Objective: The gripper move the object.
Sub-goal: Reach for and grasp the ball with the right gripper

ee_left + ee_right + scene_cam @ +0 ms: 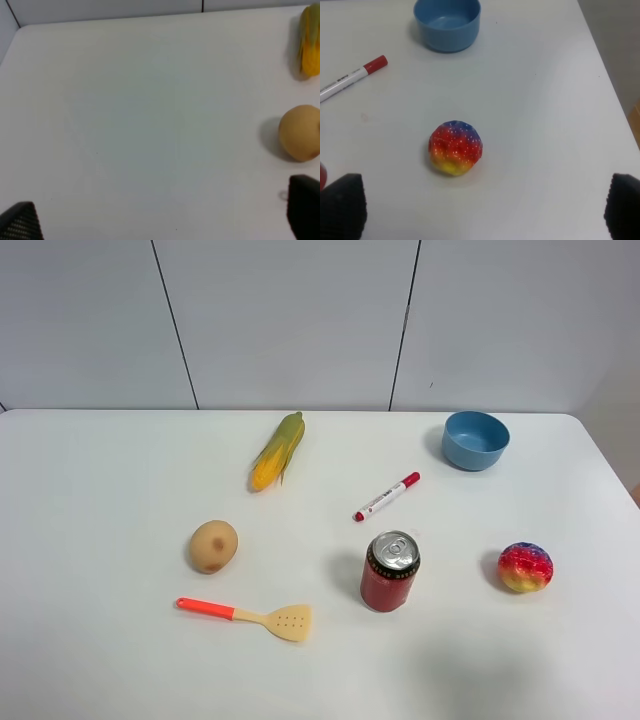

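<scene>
The rainbow ball [526, 567], bumpy with red, yellow and a blue-purple top, lies on the white table [100, 470] at the right, to the right of the red can. In the right wrist view the ball [456, 148] lies ahead of my right gripper [482, 207], which is open and empty, its two black fingertips [342, 205] far apart and not touching the ball. My left gripper [162, 217] is open and empty over bare table, with the tan potato [300, 132] off to one side. Neither arm shows in the exterior view.
A red can [390, 571] stands left of the ball. A blue bowl [476, 440], a red-capped marker [387, 496], a corn cob [278, 451], a tan potato [214, 546] and a spatula [250, 615] lie around. The table's right edge [612, 470] is near the ball.
</scene>
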Tool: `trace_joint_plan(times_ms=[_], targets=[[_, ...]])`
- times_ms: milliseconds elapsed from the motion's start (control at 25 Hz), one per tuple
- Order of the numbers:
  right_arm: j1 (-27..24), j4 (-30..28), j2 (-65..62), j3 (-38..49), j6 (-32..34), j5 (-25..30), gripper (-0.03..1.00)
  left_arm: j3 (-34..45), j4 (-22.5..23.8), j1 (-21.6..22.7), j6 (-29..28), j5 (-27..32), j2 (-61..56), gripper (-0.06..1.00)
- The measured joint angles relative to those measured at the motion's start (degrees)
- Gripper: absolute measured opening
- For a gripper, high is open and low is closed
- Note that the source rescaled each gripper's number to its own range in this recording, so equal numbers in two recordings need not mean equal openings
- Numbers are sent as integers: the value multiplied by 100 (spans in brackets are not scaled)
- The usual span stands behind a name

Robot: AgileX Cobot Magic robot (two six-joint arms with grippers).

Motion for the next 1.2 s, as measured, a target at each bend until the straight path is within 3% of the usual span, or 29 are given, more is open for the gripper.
trace_joint_plan(times_ms=[440, 880, 1200], targets=[[0, -110, 93, 0, 95, 6, 96, 0, 0, 0, 0, 0, 0, 100], [0, -104, 1966, -36, 138, -1, 96, 0, 0, 0, 0, 0, 0, 100], [0, -104, 3067, -1026, 138, -11, 96, 0, 0, 0, 0, 0, 0, 100]])
